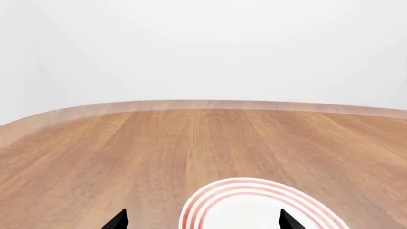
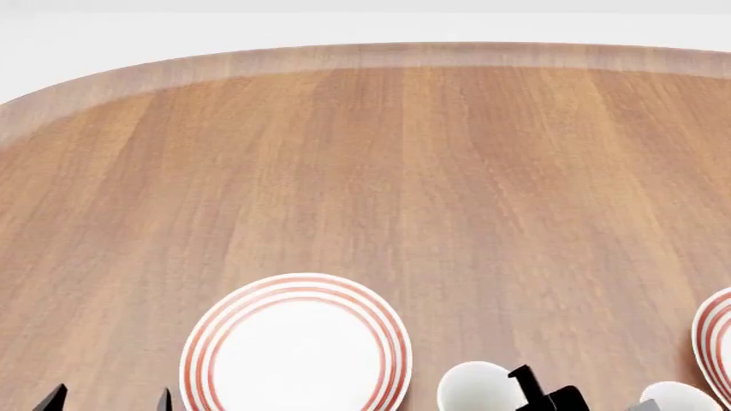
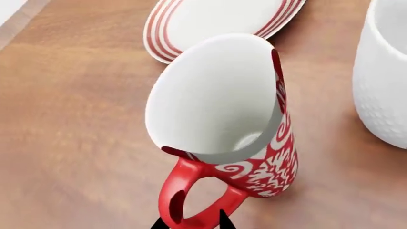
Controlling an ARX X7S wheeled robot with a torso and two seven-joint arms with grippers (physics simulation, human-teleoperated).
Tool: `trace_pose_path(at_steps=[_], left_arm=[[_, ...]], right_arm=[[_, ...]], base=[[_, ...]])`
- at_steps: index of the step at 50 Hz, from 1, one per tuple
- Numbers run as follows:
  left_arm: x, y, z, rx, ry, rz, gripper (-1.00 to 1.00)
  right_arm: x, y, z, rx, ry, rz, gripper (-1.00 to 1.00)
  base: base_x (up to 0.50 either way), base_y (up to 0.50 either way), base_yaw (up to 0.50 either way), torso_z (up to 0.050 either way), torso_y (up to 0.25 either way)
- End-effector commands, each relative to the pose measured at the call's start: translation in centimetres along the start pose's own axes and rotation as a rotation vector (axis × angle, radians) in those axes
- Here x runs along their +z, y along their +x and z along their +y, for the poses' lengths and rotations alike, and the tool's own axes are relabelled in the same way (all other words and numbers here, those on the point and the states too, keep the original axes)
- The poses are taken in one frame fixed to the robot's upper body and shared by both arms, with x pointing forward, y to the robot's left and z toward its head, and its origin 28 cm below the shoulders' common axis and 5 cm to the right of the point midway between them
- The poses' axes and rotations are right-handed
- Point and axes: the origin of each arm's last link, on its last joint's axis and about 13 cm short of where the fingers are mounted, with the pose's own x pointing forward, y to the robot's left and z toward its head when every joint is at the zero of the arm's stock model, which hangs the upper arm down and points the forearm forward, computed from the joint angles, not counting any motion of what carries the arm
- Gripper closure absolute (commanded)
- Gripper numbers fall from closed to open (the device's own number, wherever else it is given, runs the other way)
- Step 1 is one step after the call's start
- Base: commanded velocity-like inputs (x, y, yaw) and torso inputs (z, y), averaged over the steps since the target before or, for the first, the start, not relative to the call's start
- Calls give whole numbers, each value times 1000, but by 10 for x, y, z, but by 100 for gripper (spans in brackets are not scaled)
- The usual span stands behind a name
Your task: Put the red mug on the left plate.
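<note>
Closest to the right wrist camera is the red loop handle [image 3: 194, 200] of the red mug [image 3: 235, 129], and the two dark fingertips of my right gripper [image 3: 190, 223] stand at both sides of this loop, very near to it. I cannot tell from these pictures if the fingers already press on the handle or only frame it.

In the right wrist view the red mug appears tilted, but this can be only the camera angle. It stands on the wooden table [image 2: 457, 171], just beside the right plate, with the larger white mug [image 3: 388, 71] near its other side. In the head view I see only its white inside at the lower edge, to the right of the left plate.

I judge the mug as a stiff, glazed ceramic: light enough, but smooth and slippery, and it can chip if it drops. The handle is thin, so a grip there lets the mug swing. A hold across the rim wall seems to me safer, but the handle is what the fingers face now.

My left gripper [image 1: 200, 220] hangs to the left of the left plate with the fingertips wide apart, holding nothing.
</note>
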Motion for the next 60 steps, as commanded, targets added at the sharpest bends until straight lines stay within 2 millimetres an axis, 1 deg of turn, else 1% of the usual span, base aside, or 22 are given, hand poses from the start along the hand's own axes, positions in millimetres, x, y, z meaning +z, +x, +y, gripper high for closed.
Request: trace_pose_path(at_steps=[1,5,9,13,14,19,24,26,27,34,42,49,52,60], left_arm=[[1,0,1,2,-2,-2,-100],[1,0,1,2,-3,-4,-100],[1,-1,1,3,-3,-5,-100],[2,-1,2,4,-4,-6,-100],[2,-1,1,4,-3,-6,-100],[2,-1,1,4,-1,-7,-100],[2,-1,1,4,0,-7,-100],[2,-1,1,4,0,-7,-100],[2,-1,1,4,0,-7,-100],[2,-1,1,3,0,-7,-100],[3,-2,1,4,0,-8,-100],[3,-2,1,5,-1,-8,-100],[3,-2,1,4,-2,-8,-100],[4,-2,2,8,-4,-11,-100]], right_arm=[[7,-27,5,113,-20,-49,100],[7,-33,6,139,-28,-50,100],[8,-45,8,203,-39,-53,100],[10,-49,8,242,-38,-42,100],[13,-56,7,264,-33,-47,100],[18,-71,5,318,-29,-45,100],[19,-79,2,361,-19,-40,100],[19,-79,2,361,-19,-40,100],[19,-83,1,380,-32,-45,100],[20,-94,0,434,-37,-51,100],[19,-106,-1,510,-68,-48,100],[18,-121,-2,622,-85,-64,100],[16,-125,-2,638,-111,-66,100],[7,-134,-1,771,-149,-63,100]], base=[[0,0,0,0,15],[0,0,0,0,0],[0,0,0,0,0],[0,0,0,0,0],[0,0,0,0,0],[0,0,0,0,0],[0,0,0,0,0],[0,0,0,0,0],[0,0,0,0,0],[0,0,0,0,0],[0,0,0,0,0],[0,0,0,0,0],[0,0,0,0,0],[0,0,0,0,1]])
